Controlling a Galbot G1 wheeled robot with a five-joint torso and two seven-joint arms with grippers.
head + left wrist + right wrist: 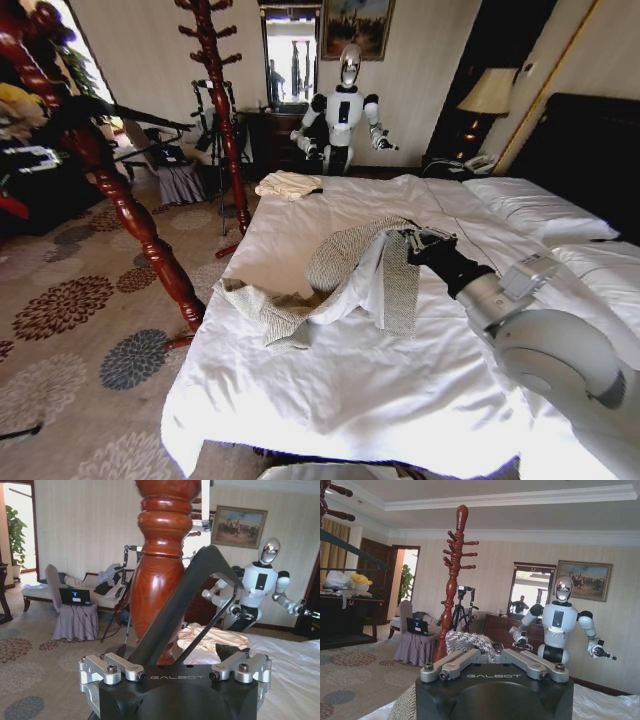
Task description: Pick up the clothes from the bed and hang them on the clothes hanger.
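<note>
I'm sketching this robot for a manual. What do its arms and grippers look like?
The right arm has rounded silver-grey shells and a black forearm. The right gripper and the left gripper share one build: a black block body marked GALBOT in pale letters, with silver metal finger links joined by dark bolts.

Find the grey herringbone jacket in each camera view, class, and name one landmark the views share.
Head view: jacket crumpled mid-bed, right gripper shut on its upper edge.
Left wrist view: jacket absent; left gripper open around the black hanger.
Right wrist view: a fold bunched between the fingers.
Shared landmark: white humanoid robot.
</note>
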